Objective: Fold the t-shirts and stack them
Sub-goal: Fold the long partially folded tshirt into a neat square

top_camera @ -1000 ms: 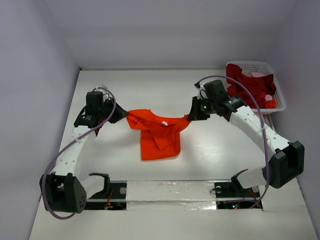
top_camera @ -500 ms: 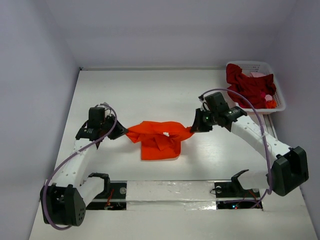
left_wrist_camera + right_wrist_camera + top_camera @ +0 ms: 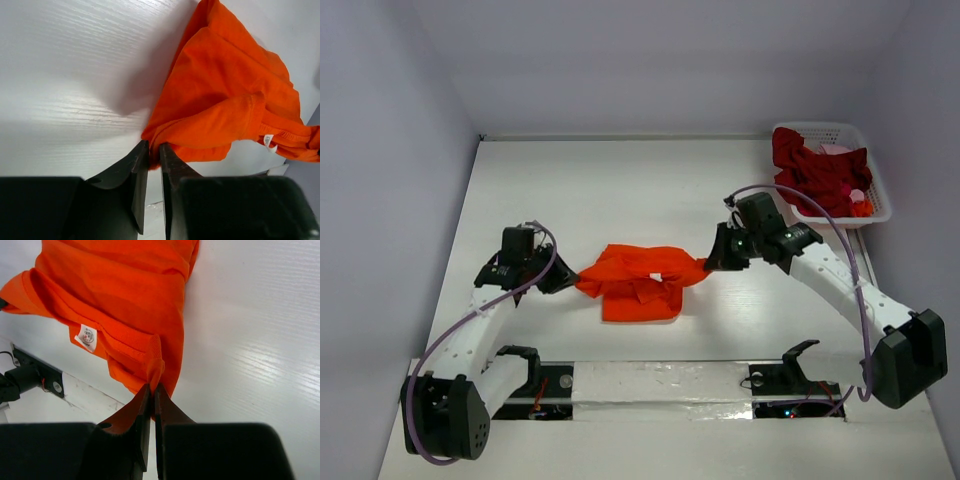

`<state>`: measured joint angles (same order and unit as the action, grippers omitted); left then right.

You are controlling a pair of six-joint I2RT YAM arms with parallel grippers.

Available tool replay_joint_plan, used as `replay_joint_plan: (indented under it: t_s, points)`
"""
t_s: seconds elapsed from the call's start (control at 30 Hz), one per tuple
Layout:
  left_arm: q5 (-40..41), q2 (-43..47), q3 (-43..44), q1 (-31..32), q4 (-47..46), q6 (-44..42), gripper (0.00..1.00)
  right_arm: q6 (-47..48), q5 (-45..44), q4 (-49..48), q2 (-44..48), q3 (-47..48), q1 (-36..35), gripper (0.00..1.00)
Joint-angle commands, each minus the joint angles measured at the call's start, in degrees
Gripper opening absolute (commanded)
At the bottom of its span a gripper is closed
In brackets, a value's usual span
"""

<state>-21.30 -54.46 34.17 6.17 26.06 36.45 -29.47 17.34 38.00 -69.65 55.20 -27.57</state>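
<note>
My right claw [image 3: 152, 389] clamps the hem of the orange shirt [image 3: 640, 283] at its tips, keeping the fold stretched. My left claw [image 3: 154, 150] is nearly together around the opposite edge; I cannot tell if it grips. The shirt lies between them.

White wood-grain table [image 3: 620, 170], plain pale lilac walls [image 3: 650, 60], soft even light

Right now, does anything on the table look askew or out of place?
The orange t-shirt is bunched and lopsided between the left fingers and right fingers, each pinching a corner. Dark red shirts drape over the basket rim.
</note>
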Motion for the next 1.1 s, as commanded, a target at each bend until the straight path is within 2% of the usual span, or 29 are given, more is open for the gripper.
replay_joint_plan:
  t_s: [0.0, 0.07, 0.1, 0.2, 0.23, 0.3, 0.33, 0.37, 0.43, 0.47, 0.5, 0.53, 0.63, 0.7, 0.73, 0.77, 0.8, 0.83, 0.87, 0.9, 0.93, 0.97, 1.07]
  points:
    - [-1.11, 0.85, -0.25, 0.33, 0.65, 0.81, 0.14, -0.67, -0.12, -1.61, 1.44, -0.79, -0.82, 0.00]
    - [-2.16, 0.14, -0.16, 0.33, 0.57, 1.43, 0.24, -1.02, 1.02, -2.49, 1.10, -1.84, -0.82, 0.00]
    - [-2.17, 0.14, 0.01, 0.33, 0.57, 1.61, 0.24, -1.11, 1.03, -2.49, 0.92, -2.37, -0.82, 0.00]
    - [-1.99, -0.21, 0.72, 0.33, 1.27, 1.79, 0.39, -1.29, 1.12, -3.72, 0.48, -4.57, -0.82, 0.00]
    - [-1.73, -0.12, 0.89, 0.33, 2.05, 1.79, 0.46, -1.29, 1.03, -4.33, 0.48, -5.27, -0.82, 0.00]
    - [-1.11, -0.39, 1.24, 0.33, 3.02, 1.61, 0.52, -0.94, 1.20, -4.77, 0.13, -7.20, -0.82, 0.00]
    - [-0.94, -0.47, 1.25, 0.33, 3.98, 1.26, 0.59, -0.76, 1.20, -5.04, -0.05, -7.82, -0.82, 0.00]
    - [-0.24, -0.39, 1.51, 0.33, 4.52, 1.17, 0.62, -0.59, 1.20, -5.04, -0.22, -8.44, -1.34, 0.09]
    - [0.47, 0.14, 1.95, 0.33, 5.83, 1.08, 0.71, -0.06, 0.50, -4.43, 0.21, -10.01, -1.87, 0.40]
    - [1.69, 0.31, 2.91, 0.33, 6.36, 1.00, 0.72, -0.41, 0.59, -4.42, 0.65, -10.28, -1.87, 0.76]
    - [2.22, 0.49, 3.53, 0.33, 6.89, 1.08, 0.73, -0.58, 0.67, -4.51, 1.18, -10.37, -2.48, 0.89]
    - [2.75, 1.10, 4.23, 0.33, 7.42, 1.17, 0.73, -1.02, -0.63, -3.55, 2.31, -9.77, -2.49, 0.96]
    - [3.90, 0.93, 8.27, 0.33, 6.90, 1.52, 0.71, -1.11, -5.36, -0.92, 4.69, -5.05, -2.49, 0.97]
    - [4.51, 0.23, 12.31, 0.33, 6.28, 1.44, 0.69, -1.11, -7.75, -0.30, 7.41, -1.43, -2.49, 0.90]
    - [4.51, -0.82, 13.71, 0.33, 5.15, 1.35, 0.62, -1.02, -8.55, -0.21, 7.86, 0.33, -2.49, 0.84]
    - [4.77, -1.17, 16.25, 0.33, 4.44, 1.43, 0.53, -1.02, -8.29, -0.38, 6.99, 3.48, -2.49, 0.63]
    - [4.69, -1.96, 17.15, 0.33, 3.48, 1.87, 0.37, -0.76, -6.99, -0.38, 5.85, 4.99, -2.49, 0.48]
    - [4.08, -2.49, 17.76, 0.33, 0.51, 2.13, 0.14, -0.59, -6.02, -0.21, 4.36, 6.31, -2.49, 0.32]
    - [2.33, -3.71, 17.77, 0.33, -1.44, 2.92, 0.08, -0.32, -4.79, -0.47, 0.78, 7.98, -2.49, 0.05]
    - [1.27, -3.73, 17.25, 0.33, -3.28, 2.93, 0.02, -0.32, -3.56, -0.90, -1.09, 8.43, -2.49, 0.00]
    - [-0.13, -5.38, 16.63, 0.85, -7.30, 4.15, 0.00, 0.11, -1.63, -1.69, -3.02, 8.78, -3.18, 0.00]
    - [-3.02, -6.35, 14.89, 0.86, -9.34, 4.68, 0.00, 0.21, -1.26, -2.13, -4.87, 9.13, -3.19, 0.00]
    - [-4.45, -11.27, 12.77, 4.01, -13.92, 5.57, 0.00, 0.82, -1.08, -3.98, -10.41, 10.36, -5.11, 0.00]
